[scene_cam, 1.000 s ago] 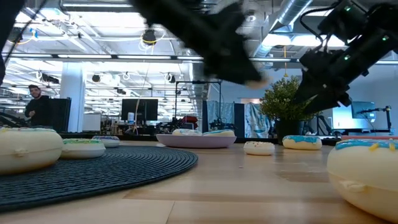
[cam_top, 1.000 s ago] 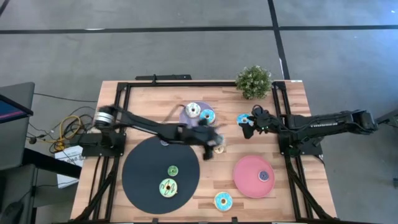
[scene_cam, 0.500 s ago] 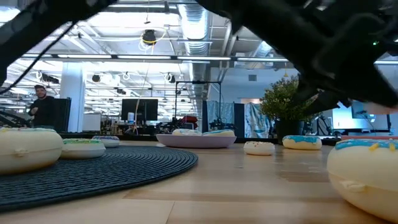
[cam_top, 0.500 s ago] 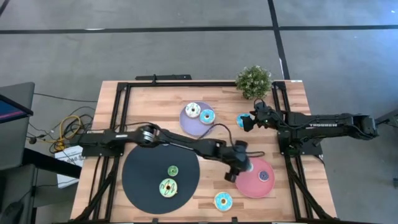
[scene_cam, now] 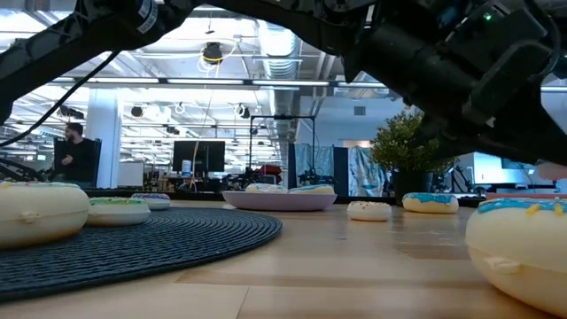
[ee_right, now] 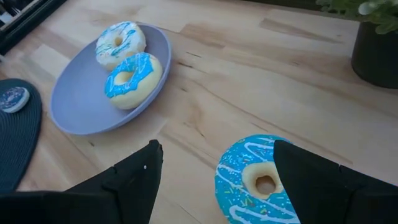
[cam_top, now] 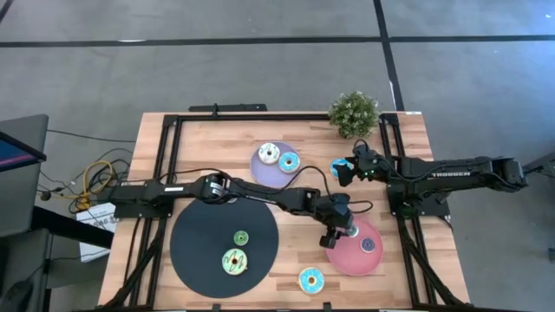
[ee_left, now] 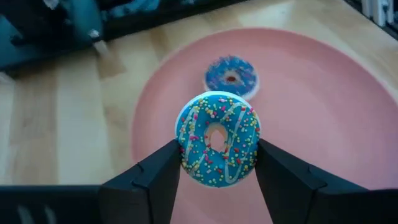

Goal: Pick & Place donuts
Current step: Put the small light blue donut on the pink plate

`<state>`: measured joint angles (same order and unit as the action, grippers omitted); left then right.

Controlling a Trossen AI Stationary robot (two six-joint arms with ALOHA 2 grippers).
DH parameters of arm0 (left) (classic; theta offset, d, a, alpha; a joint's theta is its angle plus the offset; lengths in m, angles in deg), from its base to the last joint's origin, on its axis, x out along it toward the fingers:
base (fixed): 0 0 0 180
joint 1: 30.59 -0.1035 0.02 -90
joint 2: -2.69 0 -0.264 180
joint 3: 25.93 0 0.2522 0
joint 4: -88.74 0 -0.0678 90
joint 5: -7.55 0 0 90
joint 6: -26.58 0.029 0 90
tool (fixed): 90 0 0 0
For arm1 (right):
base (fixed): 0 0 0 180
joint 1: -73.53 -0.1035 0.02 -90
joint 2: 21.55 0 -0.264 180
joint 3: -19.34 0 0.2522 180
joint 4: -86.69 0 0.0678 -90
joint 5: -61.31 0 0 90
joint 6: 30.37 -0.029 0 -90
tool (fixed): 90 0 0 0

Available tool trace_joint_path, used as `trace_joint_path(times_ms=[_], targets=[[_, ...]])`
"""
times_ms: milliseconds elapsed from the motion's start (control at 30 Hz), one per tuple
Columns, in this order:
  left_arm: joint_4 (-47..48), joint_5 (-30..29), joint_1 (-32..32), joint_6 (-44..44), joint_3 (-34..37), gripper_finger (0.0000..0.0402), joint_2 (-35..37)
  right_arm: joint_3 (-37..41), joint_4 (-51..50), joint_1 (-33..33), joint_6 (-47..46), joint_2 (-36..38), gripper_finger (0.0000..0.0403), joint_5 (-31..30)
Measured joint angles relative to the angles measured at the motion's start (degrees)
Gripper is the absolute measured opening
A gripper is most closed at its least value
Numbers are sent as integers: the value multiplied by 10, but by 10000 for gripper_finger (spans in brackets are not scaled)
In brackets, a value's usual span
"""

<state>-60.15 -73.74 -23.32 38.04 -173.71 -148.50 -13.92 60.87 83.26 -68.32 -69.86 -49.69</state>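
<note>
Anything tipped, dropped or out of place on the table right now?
Nothing stands out. The left gripper holds a teal sprinkled donut on edge over the pink plate, and the other donuts lie flat on plates or on the table.

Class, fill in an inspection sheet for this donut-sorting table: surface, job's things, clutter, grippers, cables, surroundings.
Surface: wooden table with a black frame.
Job's things: two donuts on the lavender plate, three on the black mat, one on the pink plate, one near the front edge.
Clutter: potted plant.
Grippers: left gripper holds a blue sprinkled donut over the pink plate; right gripper open above a blue donut.
Cables: bundle beside the table.
Surroundings: seated person behind.
</note>
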Motion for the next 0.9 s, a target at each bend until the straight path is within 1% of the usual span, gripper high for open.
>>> trace_joint_path(times_ms=[567,733,900], targets=[[-3,-16,-3,1,0,192,0,0,6,0,0,0,296,0],[-3,-16,-2,2,0,207,0,0,6,0,0,0,296,0],[-3,-12,-3,3,0,235,0,0,6,0,0,0,296,0]])
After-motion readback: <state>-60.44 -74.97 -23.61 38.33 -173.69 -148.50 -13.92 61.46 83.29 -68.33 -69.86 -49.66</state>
